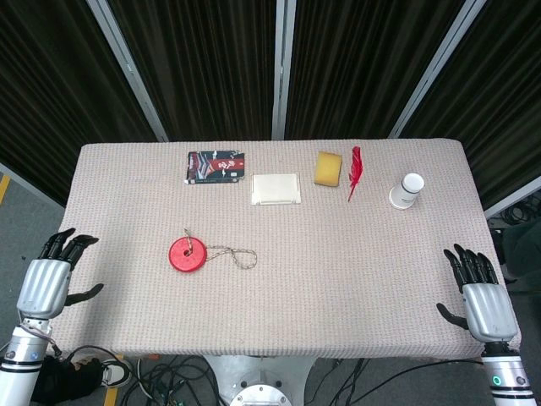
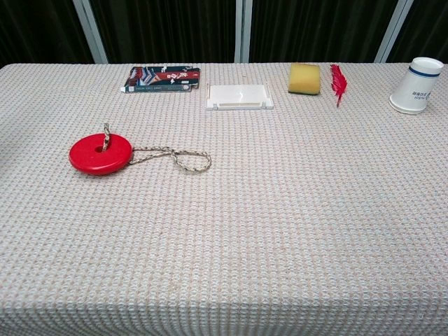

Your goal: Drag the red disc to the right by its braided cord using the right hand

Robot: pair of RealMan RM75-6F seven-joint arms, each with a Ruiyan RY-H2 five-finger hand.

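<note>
Lying limp on the woven surface, the braided cord's loop suits pinching; the flat red plastic disc looks light. Both hands' fingers spread, empty.

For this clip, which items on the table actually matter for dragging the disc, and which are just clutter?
Part of the job:
- red disc
- braided cord, looped to the disc's right
- right hand, open at the table's edge

Lying about:
- printed packet
- white tray
- yellow sponge
- red feather
- paper cup
- left hand, idle
</note>
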